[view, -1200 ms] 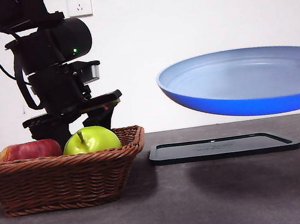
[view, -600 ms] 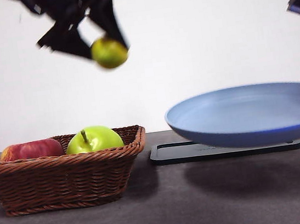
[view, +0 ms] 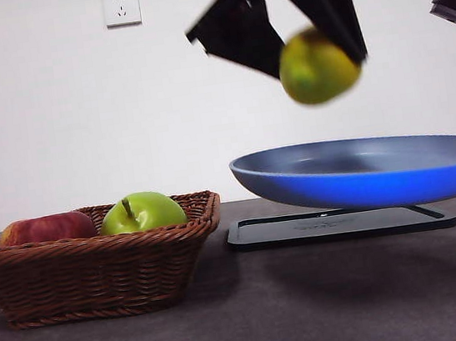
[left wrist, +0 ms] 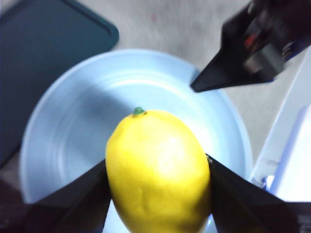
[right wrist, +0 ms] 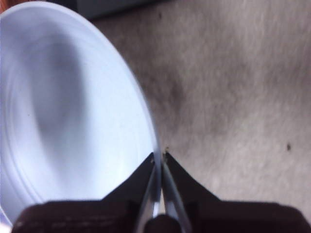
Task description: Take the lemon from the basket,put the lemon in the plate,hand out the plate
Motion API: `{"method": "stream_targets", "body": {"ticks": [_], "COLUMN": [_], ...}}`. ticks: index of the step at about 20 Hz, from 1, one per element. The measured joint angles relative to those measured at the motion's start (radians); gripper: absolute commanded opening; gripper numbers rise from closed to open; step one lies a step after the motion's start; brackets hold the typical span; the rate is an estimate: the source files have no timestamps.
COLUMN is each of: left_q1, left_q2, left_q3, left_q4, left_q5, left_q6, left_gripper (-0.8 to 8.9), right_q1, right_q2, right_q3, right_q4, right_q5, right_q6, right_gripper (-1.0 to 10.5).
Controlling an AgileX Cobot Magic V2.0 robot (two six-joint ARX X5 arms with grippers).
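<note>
Left end effector, clamped on the lemon, has swung from the basket to above the plate; right end effector pinches its rim. Release looks next.

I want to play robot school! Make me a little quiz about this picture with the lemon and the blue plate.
1. True or false: the lemon is already lying on the plate.
2. What does the right gripper pinch? A) the basket B) the plate's rim C) the green apple
3. Fill in: the plate is held in the air above the black ____.

Key
1. False. The left gripper holds it above the plate.
2. B
3. tray
</note>
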State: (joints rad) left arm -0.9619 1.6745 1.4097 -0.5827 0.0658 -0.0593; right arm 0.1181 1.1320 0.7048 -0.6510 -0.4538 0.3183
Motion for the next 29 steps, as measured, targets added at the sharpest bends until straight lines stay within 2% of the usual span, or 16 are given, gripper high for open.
{"method": "stream_targets", "body": {"ticks": [5, 8, 9, 20, 24, 29], "left_q1": [-0.001, -0.001, -0.001, 0.006, 0.046, 0.108], "left_q2": [0.083, 0.095, 0.094, 0.088, -0.003, -0.165], "left_q3": [0.000, 0.000, 0.000, 0.000, 0.000, 0.000], "left_q4": [0.015, 0.015, 0.015, -0.007, -0.045, -0.140], "left_q5": [-0.010, -0.006, -0.006, 0.021, 0.022, 0.021], "left_q6": [0.008, 0.016, 0.019, 0.026, 0.026, 0.026], "left_gripper": [2.16, 3.42, 3.51, 3.50, 3.50, 3.50], "right_q1": [0.000, 0.000, 0.000, 0.000, 0.000, 0.000], "right_q2": [0.000, 0.000, 0.000, 0.000, 0.019, 0.178], "right_q3": [0.000, 0.000, 0.000, 0.007, 0.092, 0.261], "right_q4": [-0.022, -0.026, -0.026, -0.069, -0.115, -0.154], "right_q5": [-0.037, -0.037, -0.037, -0.032, -0.025, 0.021], "right_q6": [0.000, 0.000, 0.000, 0.019, 0.023, 0.023], "right_gripper": [0.0, 0.0, 0.0, 0.0, 0.0, 0.0]}}
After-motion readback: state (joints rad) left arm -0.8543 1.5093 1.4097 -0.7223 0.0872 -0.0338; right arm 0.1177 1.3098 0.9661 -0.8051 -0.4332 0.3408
